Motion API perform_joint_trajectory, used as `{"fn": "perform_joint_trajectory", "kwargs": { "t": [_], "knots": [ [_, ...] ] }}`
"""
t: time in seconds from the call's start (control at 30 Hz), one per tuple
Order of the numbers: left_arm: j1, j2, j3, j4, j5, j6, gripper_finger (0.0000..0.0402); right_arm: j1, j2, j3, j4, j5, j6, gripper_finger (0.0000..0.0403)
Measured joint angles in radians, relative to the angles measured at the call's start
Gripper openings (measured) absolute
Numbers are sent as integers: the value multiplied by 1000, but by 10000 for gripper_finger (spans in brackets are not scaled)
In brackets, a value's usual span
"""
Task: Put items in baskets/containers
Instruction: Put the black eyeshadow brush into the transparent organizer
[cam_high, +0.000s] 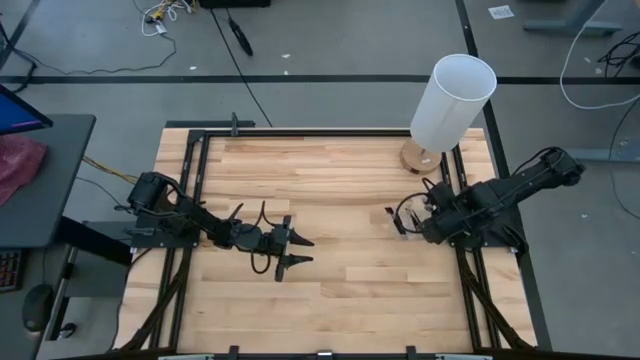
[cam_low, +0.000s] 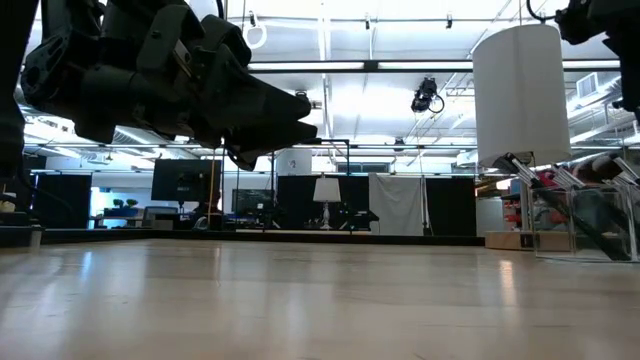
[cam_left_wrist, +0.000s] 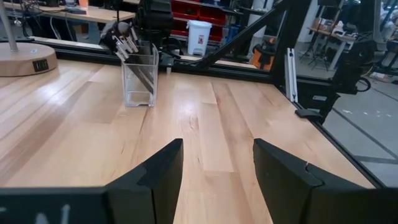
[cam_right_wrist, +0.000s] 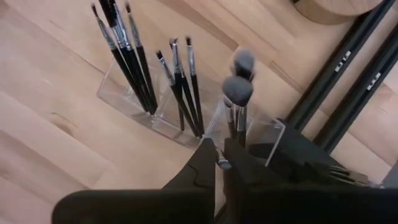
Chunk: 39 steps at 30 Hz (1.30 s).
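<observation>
- Brushes standing upright in clear plastic holder, grouped by compartment: one cluster of thin dark ones at one end, a second cluster of three with silver ferrules in the middle, two fluffy round-headed ones at the other end.
- Holder resting on wooden table near its right side, just left of the right arm's wrist; seen from the left wrist view as a see-through box with dark sticks leaning inside.
- Right claw poised directly above the holder's end with the fluffy brushes, fingers pressed almost together with only a thin slit between, a thin brush pinched there; a small silvery bit of it showing at the tips.
- Left claw held over the middle of the table, well apart from the holder, pointing right toward it; fingers about half open with bare wood between them, carrying nothing.
- Tall white cylinder on round wooden base at the far right corner of the table, just beyond the right arm and near the holder.
- From table height, left arm filling the upper left as a dark mass, white cylinder at right, holder's clear walls faintly visible below it at the right edge.
</observation>
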Motion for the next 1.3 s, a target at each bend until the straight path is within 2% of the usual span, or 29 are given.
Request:
{"fn": "perform_joint_trajectory", "kwargs": {
  "t": [0.3, 0.57, 0.73, 0.9, 1.13, 1.2, 1.3],
  "knots": [
    [0, 0, 0, -1, 0, 1, 195, -4, -23, 3, 1, 0, -8, 8],
    [0, 0, 0, -1, -26, 1, 195, -7, -24, 81, 2, 45, -33, 7],
    [0, 0, 0, -1, -26, 1, 195, -39, -23, 81, 2, 7, -79, 7],
    [1, 0, 0, -1, -27, 0, 195, -99, -15, 108, 0, -78, -188, 6],
    [10, 0, 0, 0, -53, -2, 195, -177, 43, 236, 1, -10, -408, 5],
    [10, 0, 0, 0, -53, -2, 195, -213, 58, 258, 2, -15, -487, 5],
    [10, 0, 0, 0, -53, -2, 195, -271, 77, 267, 1, -79, -606, 5]
  ]
}}
